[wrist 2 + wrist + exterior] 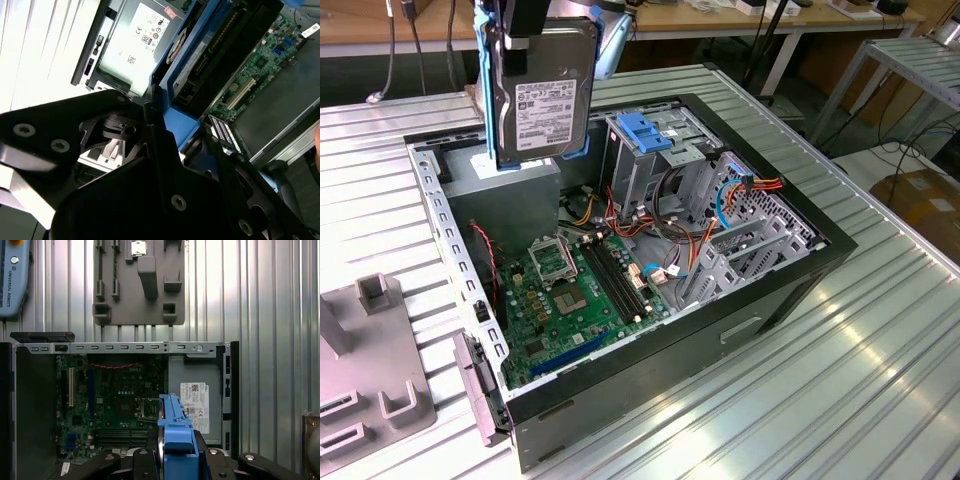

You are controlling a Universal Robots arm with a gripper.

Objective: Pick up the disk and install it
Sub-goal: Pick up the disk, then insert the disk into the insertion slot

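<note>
My gripper (523, 22) clamps the flat grey-metal, blue-framed disk (542, 92) upright at the exterior view's upper left, above the open black computer case (770, 290). Case contents: green motherboard (570, 300), grey metal box (508, 188), blue-topped metal cage (642, 160), orange cables (745, 188). Hazards, as I judge them: slipping onto the motherboard; snagging the cables.

Standing here, I count one disk (542, 95), up at the upper left of the exterior view. One open computer case (650, 372) fills mid-frame. Inside it are one green circuit board (555, 325) with one processor socket (552, 262), one grey metal box (505, 190) and one metal cage (630, 165) with a blue top. That box carries one white sticker (200, 405), seen in the first wrist view. One grey holder plate (365, 375) lies at the lower left, and one cardboard box (925, 205) stands at the right edge. One ribbed metal table (820, 400) carries the case and plate. One handheld controller (12, 280) shows in the first wrist view.
</note>
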